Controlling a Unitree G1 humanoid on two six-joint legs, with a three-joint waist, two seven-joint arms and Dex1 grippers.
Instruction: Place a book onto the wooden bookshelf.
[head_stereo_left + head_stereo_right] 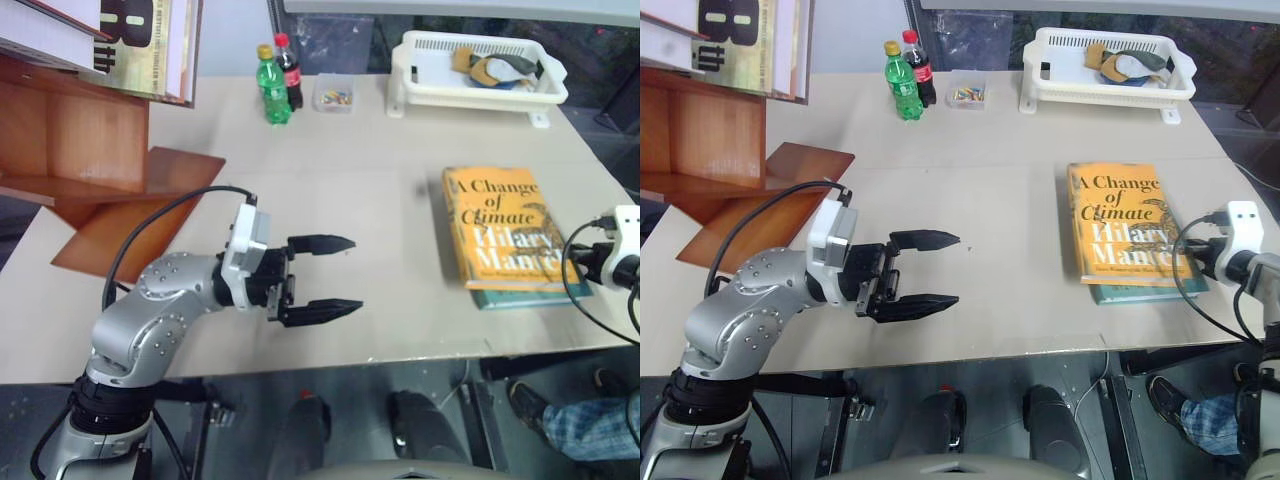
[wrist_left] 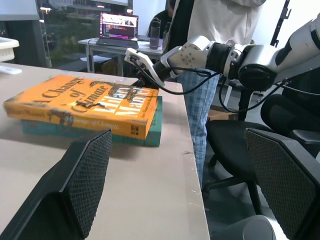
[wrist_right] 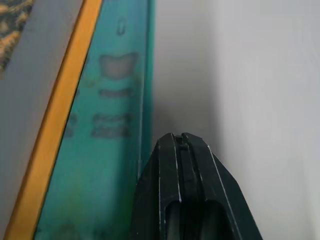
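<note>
The left gripper hangs over the bare middle of the table, its two black fingers spread wide apart with nothing between them; each finger is a long tapering wedge, and the left wrist view shows its inner pads covered in a fine dimpled grid. Straight ahead of those fingertips, well apart from them, lies the book: a thick hardcover with a glossy orange-yellow jacket, dark and white lettering and pale page edges. It rests flat on a thin teal-blue book whose edge peeps out along its near and right sides.

The right gripper has its fingers pressed together into one blunt black point, holding nothing. It sits at the near right corner of the stacked books, just beside the teal-blue cover; I cannot tell if it touches.

Behind the left gripper and to its left stands the wooden bookshelf, reddish-brown and polished, built of slanted flat boards, with large white and gold books leaning on its upper board.

The table is matt beige with a square edge. At its far side stand a green bottle, a dark cola bottle, a small clear box and a white slatted plastic basket. Past the table edge are a black office chair, a person in jeans and a desk with an open laptop
</note>
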